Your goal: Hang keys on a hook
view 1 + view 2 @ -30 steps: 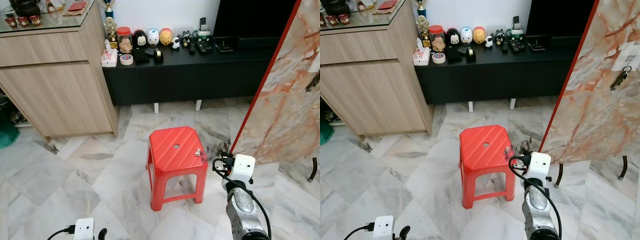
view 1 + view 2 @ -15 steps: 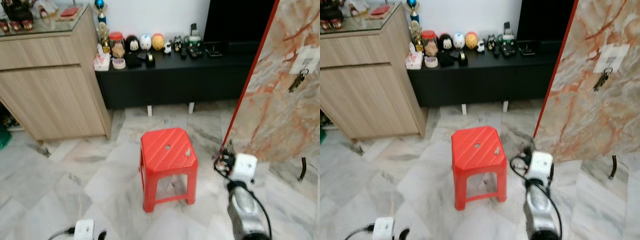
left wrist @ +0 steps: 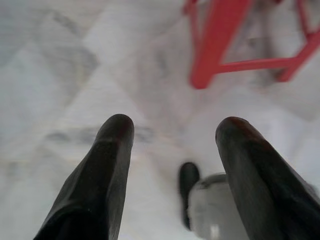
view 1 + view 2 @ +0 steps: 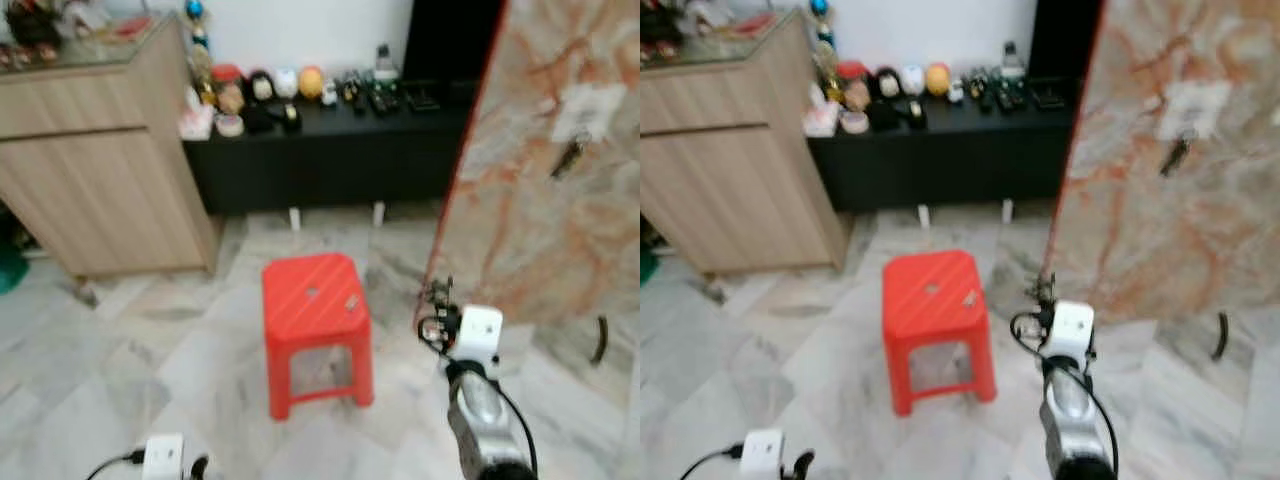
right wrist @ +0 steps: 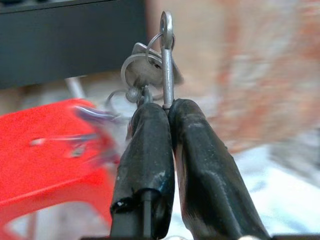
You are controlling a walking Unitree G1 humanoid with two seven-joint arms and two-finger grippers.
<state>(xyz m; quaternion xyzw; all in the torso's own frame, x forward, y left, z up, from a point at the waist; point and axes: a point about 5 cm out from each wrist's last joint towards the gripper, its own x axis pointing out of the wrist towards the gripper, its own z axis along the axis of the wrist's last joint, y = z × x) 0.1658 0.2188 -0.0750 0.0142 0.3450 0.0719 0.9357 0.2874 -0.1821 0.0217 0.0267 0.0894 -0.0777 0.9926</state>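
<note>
Keys (image 5: 150, 70) sit pinched at the tips of my right pincer (image 5: 167, 107), whose two black fingers (image 5: 145, 145) are pressed together on them. Their long metal clip stands straight out past the fingertips, in line with the fingers, its eyelet at the far end and the rings bunched beside it.

Going left to right: my left pincer (image 3: 172, 132) hangs low over the marble floor (image 4: 120, 360), fingers spread apart and holding nothing. Far left stands the wooden cabinet (image 4: 100, 170), then the black surface (image 4: 330, 140) along the far wall with its row of small figurines (image 4: 285, 85). The red stool (image 4: 315, 320) is in the middle, a small item (image 4: 352, 302) lying on its seat. My right arm is just right of the stool, the pincer raised near the foot of the marble panel (image 4: 560, 180). Another key bunch (image 4: 572, 158) hangs high on that panel, below a white patch (image 4: 590, 100).

Against a second ago, the whole view has swung: the stool now sits further left and the panel takes up more of the right. The picture has grown blurrier. The right pincer keeps its hold on the keys.
</note>
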